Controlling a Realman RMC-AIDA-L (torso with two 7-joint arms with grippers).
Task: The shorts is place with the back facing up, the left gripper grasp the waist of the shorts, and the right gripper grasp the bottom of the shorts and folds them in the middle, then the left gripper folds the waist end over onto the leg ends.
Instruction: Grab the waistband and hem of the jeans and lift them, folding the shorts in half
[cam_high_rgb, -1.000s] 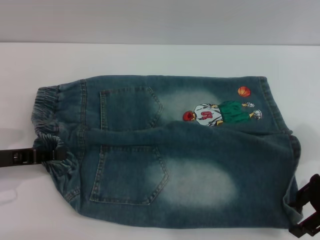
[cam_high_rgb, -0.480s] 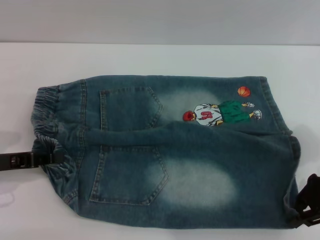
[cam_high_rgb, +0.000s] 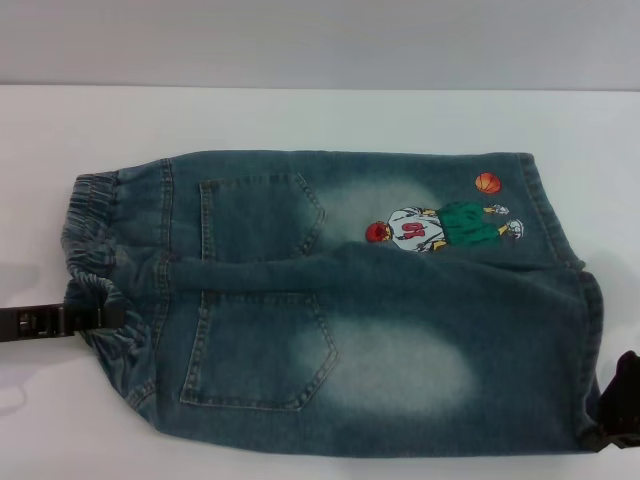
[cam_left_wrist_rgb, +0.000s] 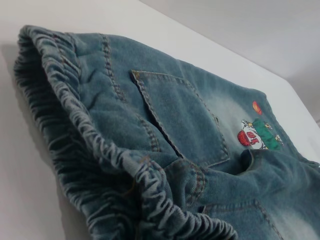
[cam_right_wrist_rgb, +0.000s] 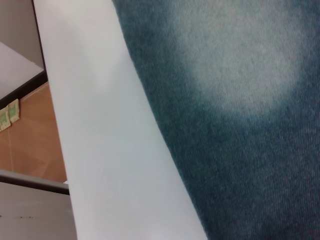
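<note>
Denim shorts (cam_high_rgb: 340, 300): back up on white table (cam_high_rgb: 300, 115), both halves spread side by side, not yet folded. Left gripper (cam_high_rgb: 95, 318): fingers clamped on the ruffled waist (cam_high_rgb: 95, 260). Right gripper (cam_high_rgb: 620, 410): at the leg hems (cam_high_rgb: 585, 330); jaws almost shut, still closing.

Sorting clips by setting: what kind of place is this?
Probably an indoor lab or test bench: a bare white tabletop, blue-green washed denim shorts alone on it, a plain grey wall, tan tiled floor.
</note>
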